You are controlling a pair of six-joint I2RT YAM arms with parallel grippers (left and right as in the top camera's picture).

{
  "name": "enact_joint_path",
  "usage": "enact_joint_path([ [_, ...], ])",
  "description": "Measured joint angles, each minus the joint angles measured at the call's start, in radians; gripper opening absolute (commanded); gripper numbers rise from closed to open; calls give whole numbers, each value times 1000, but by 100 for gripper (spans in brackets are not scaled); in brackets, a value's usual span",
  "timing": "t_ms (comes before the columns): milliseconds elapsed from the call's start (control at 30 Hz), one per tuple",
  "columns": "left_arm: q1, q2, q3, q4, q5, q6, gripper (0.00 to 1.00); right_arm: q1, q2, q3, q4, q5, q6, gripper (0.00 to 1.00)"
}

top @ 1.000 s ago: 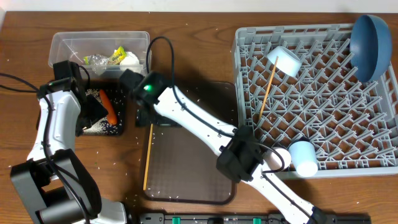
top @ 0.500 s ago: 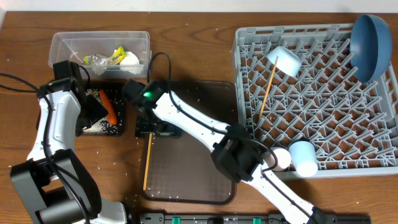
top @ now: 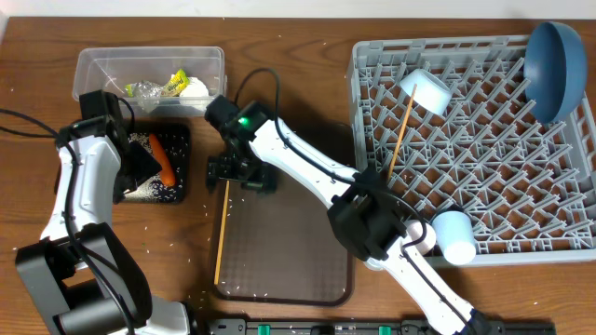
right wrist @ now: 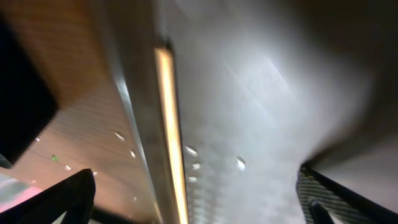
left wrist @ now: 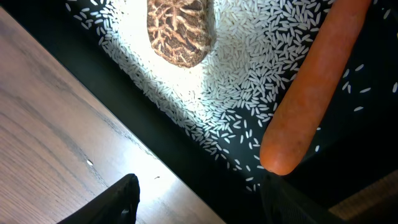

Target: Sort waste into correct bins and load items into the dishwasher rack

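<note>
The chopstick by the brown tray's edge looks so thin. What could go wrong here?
1. The chopstick lies flat along the serving tray rim, so the open right gripper above it might slip off or knock it away.
2. The left gripper hangs close by over the black tray, so the arms could bump.

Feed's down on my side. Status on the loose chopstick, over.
Left end effector open, empty, over the black tray. Right end effector open above the chopstick at the serving tray edge, not gripped. Nothing blocking it.
</note>
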Motion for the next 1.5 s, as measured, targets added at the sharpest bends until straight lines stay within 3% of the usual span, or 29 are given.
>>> enact_joint_path([
  [167,0,0,0,7,0,0,63,-5,-6,79,-91,249,-180,99],
  [367,0,0,0,8,0,0,64,-31,-16,39,29,429,-288,93],
  [533,0,0,0,18,0,0,63,-31,-34,-92,151,440,-322,92],
  [733,0,0,0,43,0,0,64,-17,-47,-122,212,438,-362,93],
  [1500,0,0,-19,43,0,0,64,62,-65,-138,127,415,-607,95],
])
